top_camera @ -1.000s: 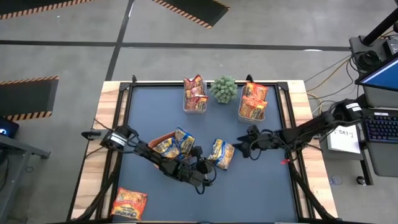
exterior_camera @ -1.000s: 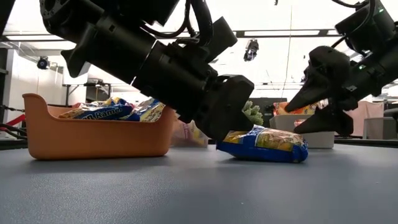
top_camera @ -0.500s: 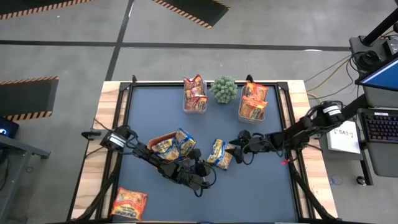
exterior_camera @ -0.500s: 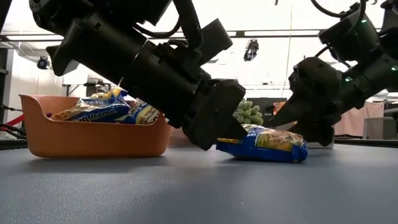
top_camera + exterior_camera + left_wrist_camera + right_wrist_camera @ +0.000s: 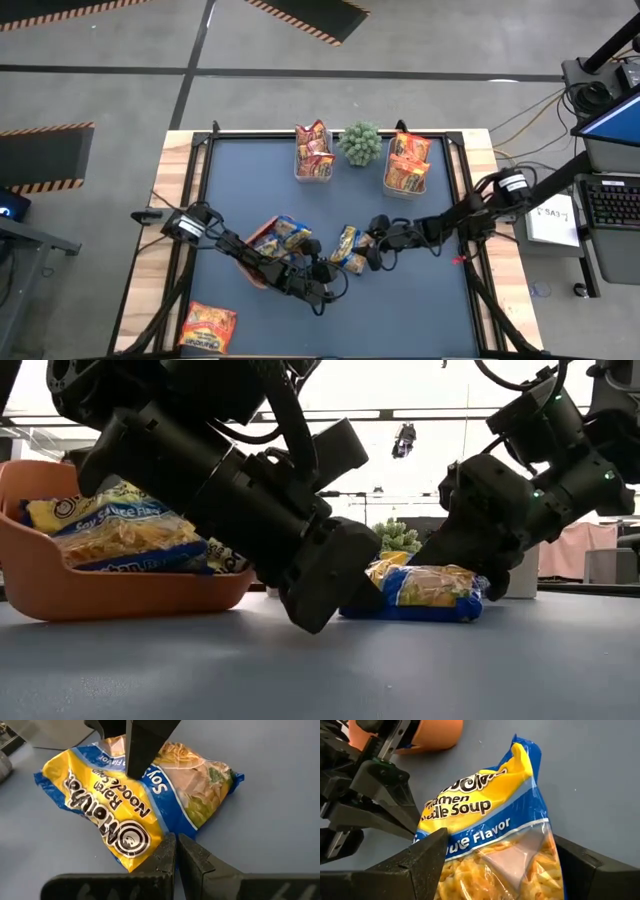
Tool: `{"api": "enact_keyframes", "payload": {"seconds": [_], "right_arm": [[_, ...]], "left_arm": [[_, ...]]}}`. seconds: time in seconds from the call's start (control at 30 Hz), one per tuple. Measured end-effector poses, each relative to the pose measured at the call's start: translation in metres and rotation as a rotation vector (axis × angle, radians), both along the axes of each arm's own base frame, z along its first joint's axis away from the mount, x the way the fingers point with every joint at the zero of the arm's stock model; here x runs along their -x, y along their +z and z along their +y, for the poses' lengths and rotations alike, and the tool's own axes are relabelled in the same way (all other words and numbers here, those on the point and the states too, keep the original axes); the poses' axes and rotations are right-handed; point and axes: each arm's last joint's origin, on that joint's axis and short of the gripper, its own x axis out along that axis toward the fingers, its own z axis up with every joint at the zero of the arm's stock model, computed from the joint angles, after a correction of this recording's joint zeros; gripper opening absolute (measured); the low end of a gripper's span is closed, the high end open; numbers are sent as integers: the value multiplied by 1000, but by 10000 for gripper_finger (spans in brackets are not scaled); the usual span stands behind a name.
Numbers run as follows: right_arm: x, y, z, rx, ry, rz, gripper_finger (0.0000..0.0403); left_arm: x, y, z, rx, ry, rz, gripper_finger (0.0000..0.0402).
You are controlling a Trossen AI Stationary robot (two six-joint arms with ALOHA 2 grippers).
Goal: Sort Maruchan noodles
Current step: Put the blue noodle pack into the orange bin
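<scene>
Right gripper [image 5: 368,250]: my fingers straddle the yellow-blue packet [image 5: 349,249], spread wide.
Left gripper [image 5: 326,272]: my fingers clenched, empty, beside it.

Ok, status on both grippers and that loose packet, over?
Right gripper open, fingers straddling the yellow-and-blue crinkly plastic noodle packet. Left gripper shut, tip at the packet's other side. Orange plastic tray close by.

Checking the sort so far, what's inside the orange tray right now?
The orange tray, tipped up at one end, holds yellow-and-blue noodle packets; two show in the high view. Anything beneath them is covered, and the left arm hides the tray's near end.
</scene>
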Motion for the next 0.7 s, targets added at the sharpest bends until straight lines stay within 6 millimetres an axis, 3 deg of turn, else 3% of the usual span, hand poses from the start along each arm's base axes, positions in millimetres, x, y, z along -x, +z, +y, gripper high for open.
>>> {"api": "enact_keyframes", "payload": {"seconds": [0.2,0.5,0.7], "right_arm": [[-1,0,0,-15,-8,-5,270],[0,9,0,-21,-7,-31,132],[0,13,0,-25,-6,-50,62]], "left_arm": [[0,0,0,-8,1,-3,0],[0,5,-2,-2,1,-18,0],[1,18,-5,8,-6,-49,0]]}}
